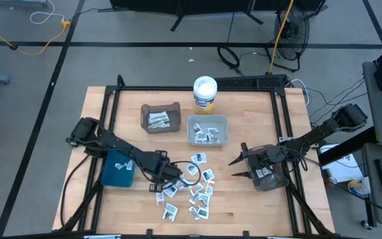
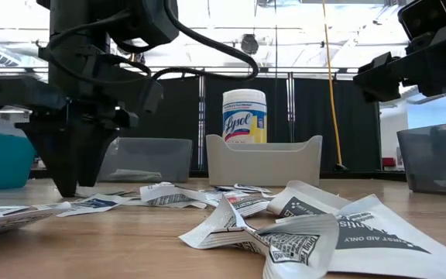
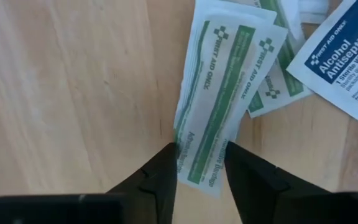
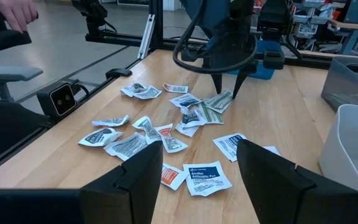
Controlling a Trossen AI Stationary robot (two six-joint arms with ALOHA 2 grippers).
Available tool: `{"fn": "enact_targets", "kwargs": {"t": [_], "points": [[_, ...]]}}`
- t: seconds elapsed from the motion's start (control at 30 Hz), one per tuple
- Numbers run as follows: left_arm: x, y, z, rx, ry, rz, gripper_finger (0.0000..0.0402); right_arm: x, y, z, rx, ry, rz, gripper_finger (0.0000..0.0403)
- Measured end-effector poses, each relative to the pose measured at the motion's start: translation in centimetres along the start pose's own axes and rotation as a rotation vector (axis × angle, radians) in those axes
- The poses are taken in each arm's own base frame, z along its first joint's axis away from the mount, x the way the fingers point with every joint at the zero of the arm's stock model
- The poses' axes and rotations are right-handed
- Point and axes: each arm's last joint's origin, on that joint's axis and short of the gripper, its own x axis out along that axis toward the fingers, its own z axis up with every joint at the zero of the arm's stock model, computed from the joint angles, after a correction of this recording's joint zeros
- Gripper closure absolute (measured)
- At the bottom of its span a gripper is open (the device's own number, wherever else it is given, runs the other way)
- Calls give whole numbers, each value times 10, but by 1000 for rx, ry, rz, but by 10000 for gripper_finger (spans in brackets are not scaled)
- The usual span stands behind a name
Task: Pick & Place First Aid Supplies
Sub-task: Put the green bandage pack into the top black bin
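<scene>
Lying flat on the bench (image 1: pixel 244 206) at the edge of the scattered packets (image 1: pixel 197 192), green-striped bandage strip (image 3: pixel 213 124) sits between the left hand (image 3: pixel 201 163) fingers, apart and not yet clamped. Could drag along the second strip (image 3: pixel 272 74) overlapping it, or slip out of a thin-edge pinch. Right hand (image 4: pixel 194 171) open, waiting beside the grey bin (image 1: pixel 270 180).

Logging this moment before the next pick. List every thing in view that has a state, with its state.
left gripper: down at the tabletop, fingers either side of a green-striped bandage strip, not yet shut
right gripper: open, hanging empty
Lysol tub: upright, lid on
brown bin: holds packets
grey bin: holds packets
teal bin: partly hidden, holds a couple of packets
loose packets: scattered flat
</scene>
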Motion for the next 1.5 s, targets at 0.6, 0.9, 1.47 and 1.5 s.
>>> {"fn": "enact_targets", "kwargs": {"t": [0.6,0.9,1.47,1.5], "points": [[6,8,-7,-27,60,-54,311,0,0,0,-1,5,0,202],[-12,11,-14,-57,70,-18,312,0,0,-1,-1,6,-2,202],[-73,44,-29,-217,-157,224,312,0,0,0,-1,4,-2,202],[-75,50,-30,-229,-156,250,312,0,0,0,-1,4,-2,202]]}}
